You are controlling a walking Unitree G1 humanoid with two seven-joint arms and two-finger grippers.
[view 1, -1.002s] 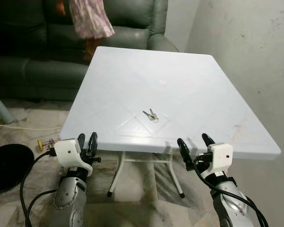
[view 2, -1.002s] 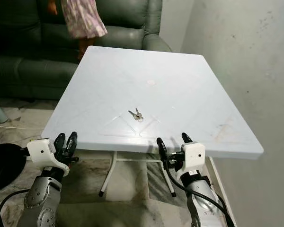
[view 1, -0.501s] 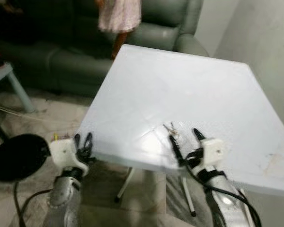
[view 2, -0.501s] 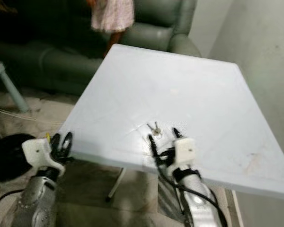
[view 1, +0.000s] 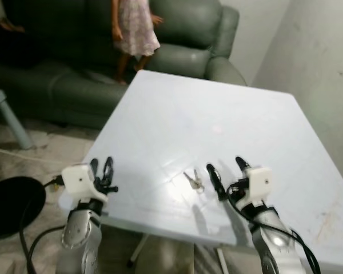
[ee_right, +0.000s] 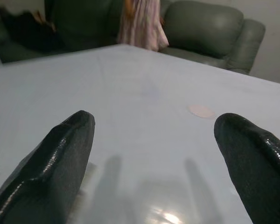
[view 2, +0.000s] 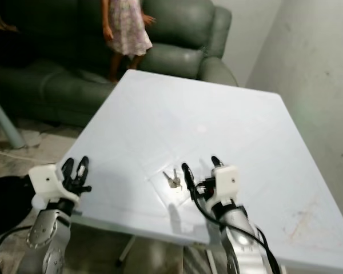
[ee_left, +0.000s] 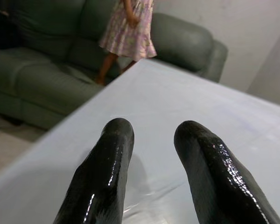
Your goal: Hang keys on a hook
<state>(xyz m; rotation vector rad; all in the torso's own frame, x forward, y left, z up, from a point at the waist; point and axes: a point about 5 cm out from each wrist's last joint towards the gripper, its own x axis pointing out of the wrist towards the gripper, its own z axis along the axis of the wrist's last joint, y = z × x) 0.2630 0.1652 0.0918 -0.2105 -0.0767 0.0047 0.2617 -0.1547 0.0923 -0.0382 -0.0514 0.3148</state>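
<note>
The keys (view 1: 193,180) lie on the tabletop (view 1: 228,114), low in the frame near its front edge. The right end effector (view 1: 226,171) sits just right of them, fingers spread; the left end effector (view 1: 101,169) is at the tabletop's lower left edge. A sofa (view 1: 57,74) spans the upper left behind, a person (view 1: 132,28) standing before it.

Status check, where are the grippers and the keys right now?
Right gripper open over the table, just right of the keys. Left gripper open at the table's left edge, empty. Keys lie flat, ungrasped. Person stands beyond the far edge.
</note>
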